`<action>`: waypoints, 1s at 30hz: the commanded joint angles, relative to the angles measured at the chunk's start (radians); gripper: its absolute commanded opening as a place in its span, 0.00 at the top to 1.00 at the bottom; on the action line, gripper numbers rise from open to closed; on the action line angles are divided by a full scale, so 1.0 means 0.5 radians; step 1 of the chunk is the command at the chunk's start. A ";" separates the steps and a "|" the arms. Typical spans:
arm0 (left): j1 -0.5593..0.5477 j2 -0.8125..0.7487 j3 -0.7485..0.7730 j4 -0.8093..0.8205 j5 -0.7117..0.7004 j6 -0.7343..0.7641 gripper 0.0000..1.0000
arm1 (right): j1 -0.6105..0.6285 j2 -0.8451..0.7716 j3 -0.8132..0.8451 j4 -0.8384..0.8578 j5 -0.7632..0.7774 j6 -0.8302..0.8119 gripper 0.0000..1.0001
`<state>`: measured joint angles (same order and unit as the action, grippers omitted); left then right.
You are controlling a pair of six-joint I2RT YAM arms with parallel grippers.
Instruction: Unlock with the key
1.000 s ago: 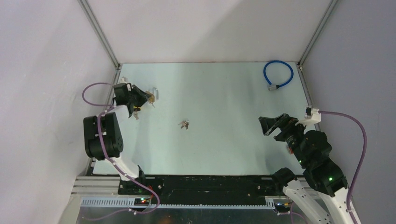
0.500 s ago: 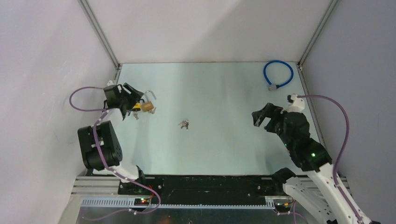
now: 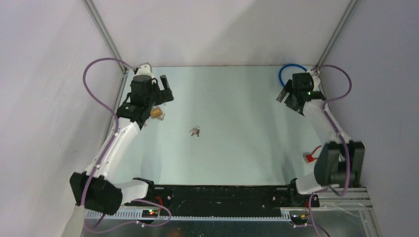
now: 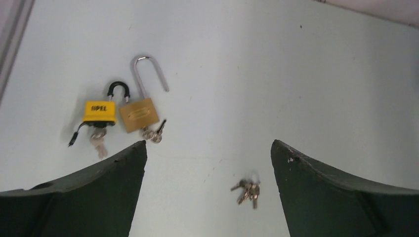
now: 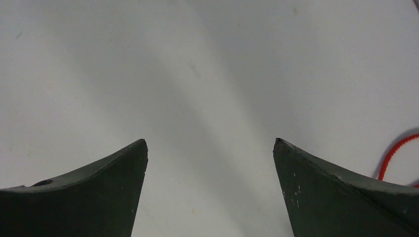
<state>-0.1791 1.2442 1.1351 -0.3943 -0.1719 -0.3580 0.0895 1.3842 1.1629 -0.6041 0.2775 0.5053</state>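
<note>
Pale green tabletop (image 4: 296, 74) inside white walls. Left arm's fingers (image 4: 89, 197), spread wide and empty, hover high above the table, well clear of a brass padlock (image 4: 140, 114) and a yellow padlock (image 4: 99, 111) lying side by side, shackles pointing away, inserted keys (image 4: 157, 132) nearest them. Right arm's fingers (image 5: 346, 197), also spread, are far off.

pale green table (image 3: 237, 98): matt top, faint marks. blue cable loop (image 3: 284, 68): lies at the table's far right corner, only part of it showing. small red tie (image 3: 312, 156): on the table near its right edge, towards the near side. two aluminium posts (image 3: 105, 37): rise from the table's far corners. plain pale wall panels (image 3: 217, 29): enclose the table on three sides. black base bar (image 3: 222, 192): runs along the table's near edge.
</note>
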 commanded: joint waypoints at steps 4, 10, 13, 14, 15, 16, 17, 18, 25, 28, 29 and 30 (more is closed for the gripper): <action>-0.208 -0.459 -0.158 -0.266 -0.456 0.277 0.00 | -0.346 0.843 0.732 -0.032 0.014 0.190 0.04; -0.237 -0.585 -0.269 -0.220 -0.561 0.297 0.00 | -0.439 1.482 1.418 -0.184 0.126 0.325 0.10; -0.237 -0.589 -0.271 -0.220 -0.577 0.302 0.00 | -0.466 1.738 1.660 -0.219 0.149 0.404 0.16; -0.237 -0.591 -0.270 -0.221 -0.575 0.304 0.00 | -0.470 1.781 1.760 -0.218 0.143 0.421 0.16; -0.235 -0.592 -0.272 -0.219 -0.572 0.304 0.00 | -0.477 1.869 1.808 -0.214 0.138 0.425 0.19; -0.236 -0.591 -0.271 -0.219 -0.570 0.305 0.00 | -0.480 1.905 1.891 -0.197 0.118 0.426 0.19; -0.237 -0.588 -0.272 -0.219 -0.571 0.306 0.00 | -0.483 1.979 1.924 -0.186 0.107 0.427 0.20; -0.238 -0.587 -0.273 -0.219 -0.569 0.309 0.00 | -0.486 2.014 1.980 -0.157 0.071 0.428 0.22; -0.238 -0.581 -0.273 -0.221 -0.570 0.314 0.00 | -0.495 2.256 2.178 -0.273 -0.078 0.503 0.34; -0.238 -0.605 -0.275 -0.220 -0.562 0.314 0.00 | -0.500 2.264 2.172 -0.325 -0.110 0.587 0.41; -0.238 -0.609 -0.276 -0.219 -0.559 0.312 0.00 | -0.498 2.262 2.184 -0.336 -0.171 0.573 0.43; -0.237 -0.622 -0.278 -0.216 -0.561 0.313 0.00 | -0.495 2.272 2.222 -0.354 -0.191 0.567 0.47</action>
<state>-0.2928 0.9596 0.9966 -0.5209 -0.4393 -0.2253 -0.1532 2.4966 2.2150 -0.7151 0.2382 0.7490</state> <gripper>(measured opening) 0.996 0.580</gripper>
